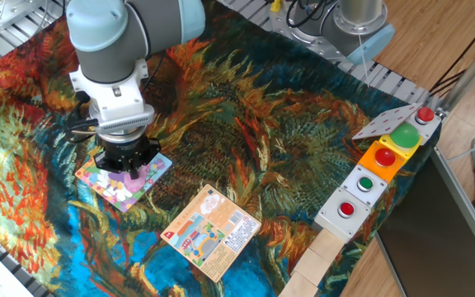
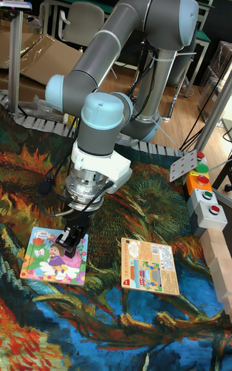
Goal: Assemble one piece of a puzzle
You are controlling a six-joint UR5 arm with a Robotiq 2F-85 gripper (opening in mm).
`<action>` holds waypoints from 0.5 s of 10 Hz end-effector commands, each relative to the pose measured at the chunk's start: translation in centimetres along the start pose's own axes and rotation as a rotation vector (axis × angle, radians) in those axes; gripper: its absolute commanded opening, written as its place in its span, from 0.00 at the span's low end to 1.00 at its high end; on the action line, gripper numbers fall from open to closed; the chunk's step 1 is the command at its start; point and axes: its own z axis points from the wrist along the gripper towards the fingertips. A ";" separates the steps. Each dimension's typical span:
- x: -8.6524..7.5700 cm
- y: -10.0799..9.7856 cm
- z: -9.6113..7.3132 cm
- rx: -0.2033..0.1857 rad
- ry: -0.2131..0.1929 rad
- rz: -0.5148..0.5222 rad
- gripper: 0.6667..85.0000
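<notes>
The puzzle point(image 1: 114, 183) point(image 2: 48, 258) is a square cartoon board with a light-blue edge, lying flat on the painted cloth at the left. My gripper point(image 1: 130, 169) point(image 2: 69, 241) points straight down over the board, a little right of its middle, its fingers close together and almost touching the board. The piece point(image 1: 138, 176), a small pink-lilac bit, shows at the fingertips there. The fingers appear shut on it. The gripper body hides most of it, and I cannot tell if it sits flush in the board.
An orange-peach printed card point(image 1: 213, 231) point(image 2: 150, 266) lies on the cloth to the right of the puzzle. A row of button boxes point(image 1: 378, 165) point(image 2: 203, 194) and wooden blocks point(image 1: 316, 264) line the right edge of the table.
</notes>
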 end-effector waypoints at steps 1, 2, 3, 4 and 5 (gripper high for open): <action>-0.2 -0.1 -0.2 -0.001 -0.014 0.010 0.01; -0.2 -0.1 -0.2 0.000 -0.013 0.011 0.01; 0.0 0.0 -0.1 0.000 -0.013 0.011 0.01; 0.0 0.0 -0.1 0.000 -0.015 0.011 0.01; 0.1 0.1 0.0 0.000 -0.015 0.011 0.01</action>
